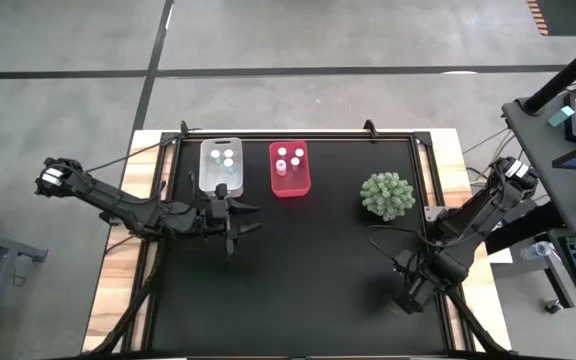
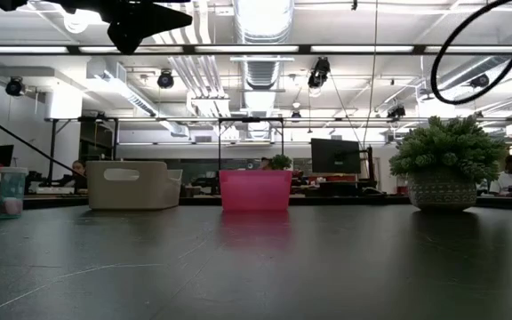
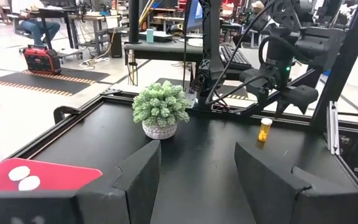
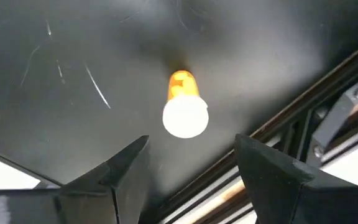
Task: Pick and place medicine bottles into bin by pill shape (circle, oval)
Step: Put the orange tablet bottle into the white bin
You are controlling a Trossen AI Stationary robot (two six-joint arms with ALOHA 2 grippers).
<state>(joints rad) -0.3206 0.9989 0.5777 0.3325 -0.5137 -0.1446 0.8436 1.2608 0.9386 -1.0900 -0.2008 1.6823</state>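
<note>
One amber-orange medicine bottle (image 4: 184, 112) with a white cap stands upright on the black mat near the table's right edge. My right gripper (image 4: 191, 146) hangs above it, open and pointing down, with the bottle ahead of its fingertips and untouched. In the left wrist view the same bottle (image 3: 264, 130) stands under the right arm. The light-grey bin (image 1: 221, 165) and the red bin (image 1: 289, 168) sit side by side at the far middle, each holding white-capped bottles. My left gripper (image 1: 230, 215) is open and level just near of the light-grey bin, holding nothing.
A green spiky plant in a pale pot (image 1: 388, 195) stands right of the red bin, between the bins and my right arm. The raised black frame (image 1: 428, 190) runs along the mat's right side, close to the amber bottle. Bare mat (image 1: 308, 280) lies at the near middle.
</note>
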